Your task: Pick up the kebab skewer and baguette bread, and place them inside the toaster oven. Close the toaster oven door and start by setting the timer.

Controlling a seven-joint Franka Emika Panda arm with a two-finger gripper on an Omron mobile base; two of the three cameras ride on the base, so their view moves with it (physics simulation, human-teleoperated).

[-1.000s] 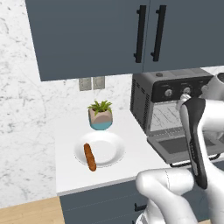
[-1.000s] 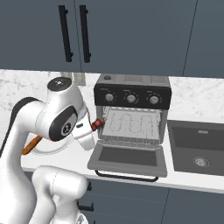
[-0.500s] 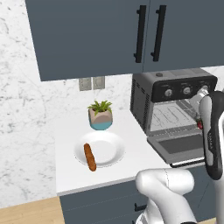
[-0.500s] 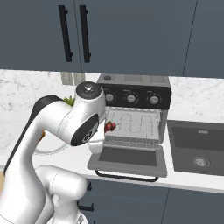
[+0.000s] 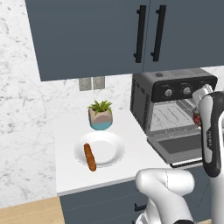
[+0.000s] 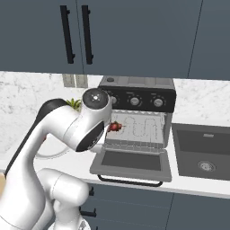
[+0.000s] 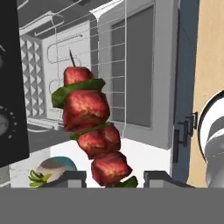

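We have the skewer (image 7: pixel 89 131) clamped in the gripper (image 7: pixel 113 177), held at the oven (image 6: pixel 137 128) mouth above the open door (image 6: pixel 131 161). Risk — its tip snagging the rack (image 7: pixel 109 74) wires. The baguette (image 5: pixel 89 157) lies on the plate (image 5: pixel 111 151).

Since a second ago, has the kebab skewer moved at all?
Yes. The kebab skewer, held in the gripper, has travelled right from beside the toaster oven to its open mouth, above the lowered toaster oven door.

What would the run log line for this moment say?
phase: carrying | held: red-brown meat kebab skewer | at: open black toaster oven mouth | orange-brown baguette: on white plate
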